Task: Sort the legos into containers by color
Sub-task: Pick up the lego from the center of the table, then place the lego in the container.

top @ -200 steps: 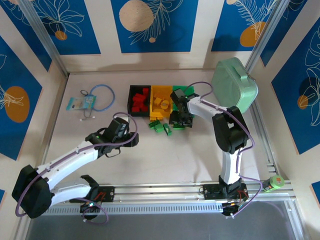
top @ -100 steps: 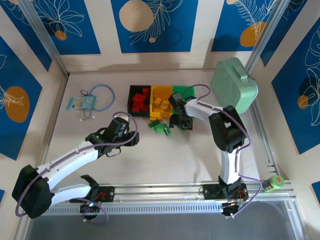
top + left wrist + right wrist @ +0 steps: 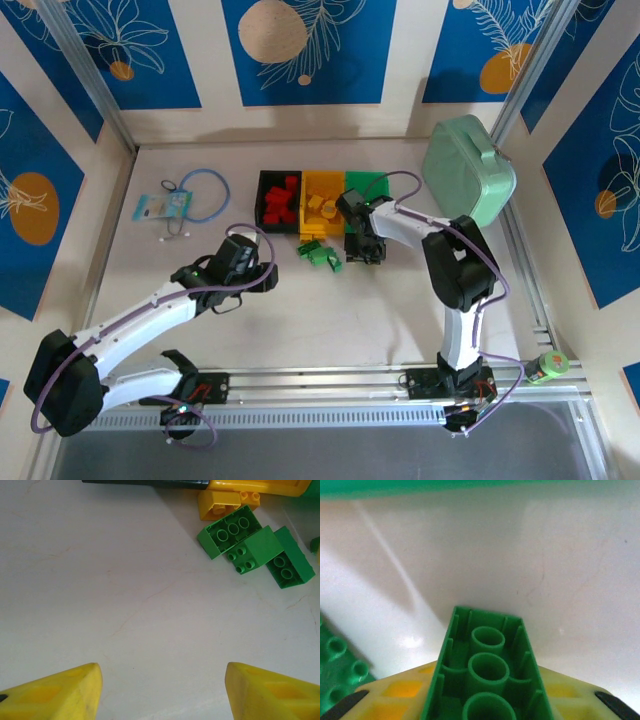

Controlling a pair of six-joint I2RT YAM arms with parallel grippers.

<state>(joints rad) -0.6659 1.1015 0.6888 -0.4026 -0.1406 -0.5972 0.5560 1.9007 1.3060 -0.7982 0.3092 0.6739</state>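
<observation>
The three containers stand in a row at the back: black with red legos, yellow with yellow legos, and green. In front of them several green legos lie loose on the table. My right gripper is down just in front of the green bin. Its jaws are shut on a green lego whose hollow underside faces the camera. My left gripper hovers left of the loose pile, open and empty. Ahead of it lie green legos and a yellow one.
A large mint-green case leans at the back right. A blue cable and a small packet lie at the back left. An aluminium rail runs along the near edge, with a small green item at its right end.
The right gripper has come down in front of the green bin and closed on a green lego. The left arm has stayed where it was.
</observation>
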